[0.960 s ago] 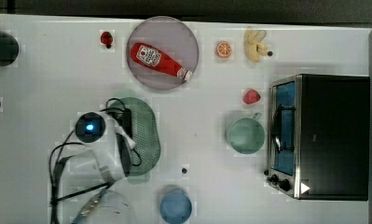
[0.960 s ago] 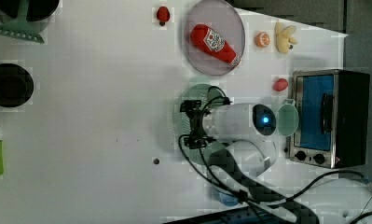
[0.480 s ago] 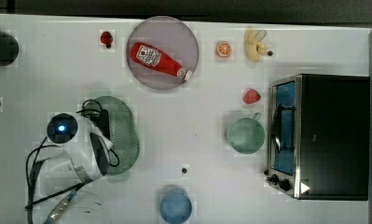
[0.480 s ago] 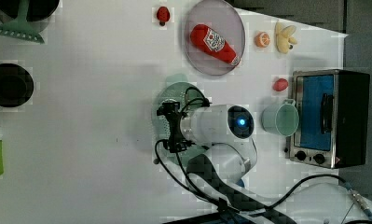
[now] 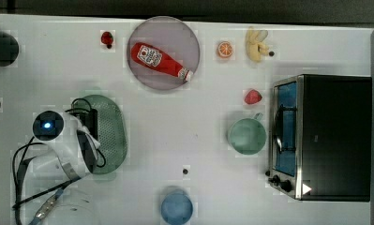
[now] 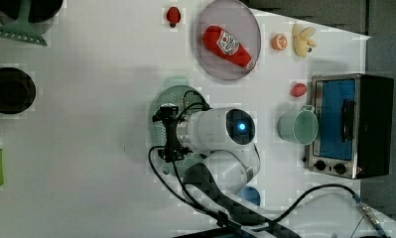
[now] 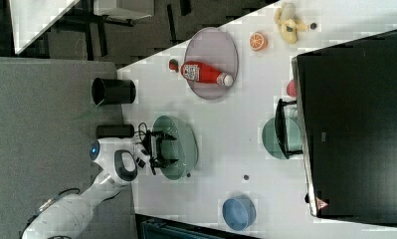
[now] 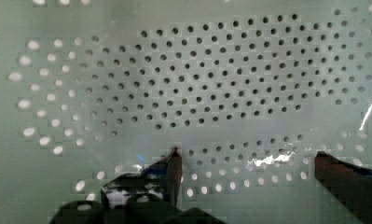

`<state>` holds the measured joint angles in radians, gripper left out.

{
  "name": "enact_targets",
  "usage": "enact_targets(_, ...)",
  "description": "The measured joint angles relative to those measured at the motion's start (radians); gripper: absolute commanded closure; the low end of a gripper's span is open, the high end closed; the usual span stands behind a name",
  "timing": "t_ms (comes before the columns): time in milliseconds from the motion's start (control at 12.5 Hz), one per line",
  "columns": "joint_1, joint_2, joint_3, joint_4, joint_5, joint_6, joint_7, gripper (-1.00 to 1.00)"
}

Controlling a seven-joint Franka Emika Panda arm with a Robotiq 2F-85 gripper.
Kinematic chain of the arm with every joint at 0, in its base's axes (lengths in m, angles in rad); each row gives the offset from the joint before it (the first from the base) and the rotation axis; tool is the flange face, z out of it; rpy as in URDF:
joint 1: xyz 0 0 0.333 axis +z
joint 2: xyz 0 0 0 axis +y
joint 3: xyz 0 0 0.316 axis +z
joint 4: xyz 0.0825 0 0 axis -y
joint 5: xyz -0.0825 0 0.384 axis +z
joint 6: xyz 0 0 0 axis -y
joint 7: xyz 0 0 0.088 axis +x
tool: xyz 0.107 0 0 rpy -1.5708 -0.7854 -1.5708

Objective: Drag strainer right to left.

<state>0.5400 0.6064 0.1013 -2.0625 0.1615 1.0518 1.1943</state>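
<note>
The strainer (image 5: pixel 112 132) is a pale green oval basket with a dotted centre, lying flat on the white table toward the top view's left. My gripper (image 5: pixel 92 133) points down into the half of it nearer the top view's left edge. In the right view the gripper (image 7: pixel 162 148) stands open over the strainer (image 7: pixel 184 143), its two fingers spread wide. In the wrist view both fingertips (image 8: pixel 175 164) hang just above the perforated floor (image 8: pixel 211 84), with nothing clamped between them. The arm hides part of the strainer (image 6: pixel 169 99) in the left view.
A grey plate (image 5: pixel 184 35) carrying a ketchup bottle (image 5: pixel 159 60) lies beyond the strainer. A green mug (image 5: pixel 247 136) and a toaster oven (image 5: pixel 327 136) stand at the top view's right. A blue bowl (image 5: pixel 176 206) sits at the near edge. Black containers (image 5: pixel 1 47) line the top view's left edge.
The arm and the strainer have both slid toward the top view's left. The mug, plate and bowl have stayed in place.
</note>
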Motion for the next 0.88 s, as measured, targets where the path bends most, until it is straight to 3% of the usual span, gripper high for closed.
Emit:
enact_targets(400, 0.063, 0.061, -0.02, 0.11, 0.048, -0.003, 0.02, -1.0)
enact_targets(880, 0.077, 0.109, 0.0, 0.185, 0.084, -0.008, 0.024, -1.0)
